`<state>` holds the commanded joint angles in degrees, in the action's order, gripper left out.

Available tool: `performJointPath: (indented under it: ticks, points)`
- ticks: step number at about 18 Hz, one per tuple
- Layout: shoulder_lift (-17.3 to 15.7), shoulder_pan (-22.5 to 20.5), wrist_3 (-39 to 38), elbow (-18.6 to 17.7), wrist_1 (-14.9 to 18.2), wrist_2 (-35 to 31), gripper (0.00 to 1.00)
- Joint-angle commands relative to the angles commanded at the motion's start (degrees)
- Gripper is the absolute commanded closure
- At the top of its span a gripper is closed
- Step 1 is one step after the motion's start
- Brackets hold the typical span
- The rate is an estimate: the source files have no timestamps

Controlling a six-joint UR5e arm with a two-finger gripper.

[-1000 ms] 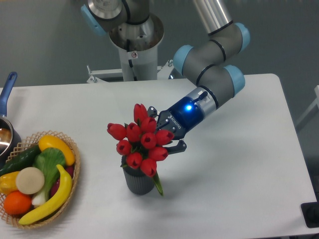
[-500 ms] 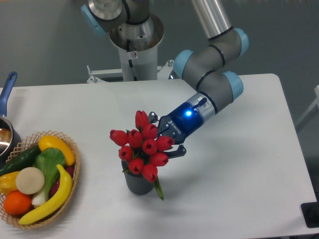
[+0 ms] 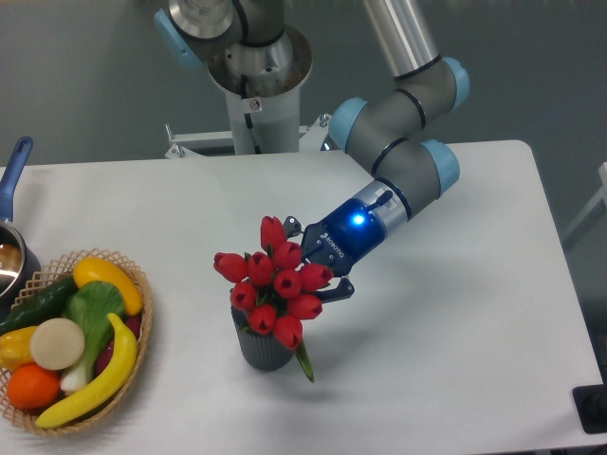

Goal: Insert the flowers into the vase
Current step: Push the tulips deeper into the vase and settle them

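Observation:
The flowers (image 3: 275, 282), a bunch of red tulips with green stems, stand tilted in the mouth of the vase (image 3: 265, 351), a small dark grey ribbed cylinder near the middle of the table. The buds cover the vase's mouth, and a green leaf hangs over its right side. My gripper (image 3: 316, 259) reaches in from the right, held about level, with its fingers on either side of the bunch just behind the buds. It is shut on the flowers. The stems inside the vase are hidden.
A wicker basket (image 3: 133, 284) of fruit and vegetables sits at the left front. A metal pot with a blue handle (image 3: 15, 163) is at the left edge. The robot base (image 3: 256, 81) stands at the back. A dark object (image 3: 593, 408) sits off the table's right front corner.
My gripper and the flowers have moved slightly down, and the bunch sits lower in the vase. The vase has not moved.

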<state>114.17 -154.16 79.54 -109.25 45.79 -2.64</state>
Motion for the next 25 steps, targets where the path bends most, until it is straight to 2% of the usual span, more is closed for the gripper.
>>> performJointPath:
  ticks: [3,5,7,13,15,17,21,25]
  points:
    - [0.0,0.0,0.0,-0.09,0.0,0.0,0.6]
    - [0.0,-0.09,0.0,-0.09,0.0,0.0,0.48]
    - [-0.09,-0.09,0.0,-0.09,0.0,0.0,0.24]
    - [-0.09,-0.44,0.0,-0.09,0.0,-1.75,0.2]
    - [-0.17,-0.7,0.09,-0.09,-0.09,-3.95,0.07]
    - [-0.26,-0.88,0.0,-0.09,0.0,-5.0,0.01]
    - [-1.67,-0.97,-0.17,-0.26,0.09,-8.69,0.0]
    - [-4.48,-1.23,-0.53,-0.62,0.09,-14.05,0.0]
